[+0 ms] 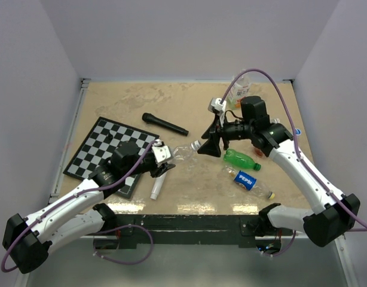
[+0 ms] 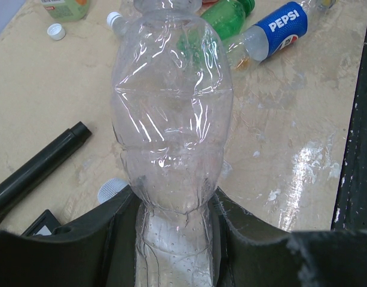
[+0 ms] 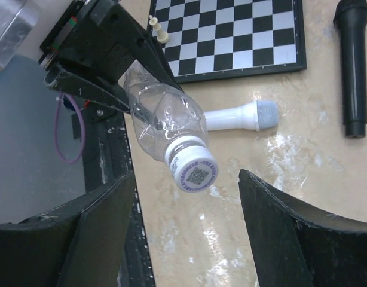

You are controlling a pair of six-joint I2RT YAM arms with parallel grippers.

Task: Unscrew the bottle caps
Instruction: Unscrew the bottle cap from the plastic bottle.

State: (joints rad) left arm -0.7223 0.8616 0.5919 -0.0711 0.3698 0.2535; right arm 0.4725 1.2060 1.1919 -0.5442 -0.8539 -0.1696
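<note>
- The left gripper (image 2: 174,203) is clamped on the base end of a clear plastic bottle (image 2: 171,113). A finger presses in on each side and the thin wall creases under the grip.
- The bottle is held off the table (image 1: 130,101), lying nearly level over the middle of it. Its neck points across toward the right arm.
- The white cap (image 3: 195,170) is on the bottle's neck, with a printed code square on its top facing the right wrist camera.
- The right gripper (image 3: 186,179) has its jaws standing wide, one dark finger (image 3: 106,221) on each side of that cap. There is clear daylight between cap and pads, so it has hold of nothing.
- A loose white cap (image 2: 55,31) lies flat on the table at the far side, just beside the juice bottle (image 2: 64,7).
- A green bottle (image 1: 242,159) lies on its side under the right arm. The Pepsi bottle (image 1: 248,180) lies just nearer the arm bases, also on its side.
- The chessboard (image 1: 97,149) sits on the left of the table, with the left arm crossing its near corner.
- A white microphone (image 3: 240,116) lies just off the board's edge.
- A black microphone (image 1: 164,124) lies beyond the board, well apart from the held bottle.
</note>
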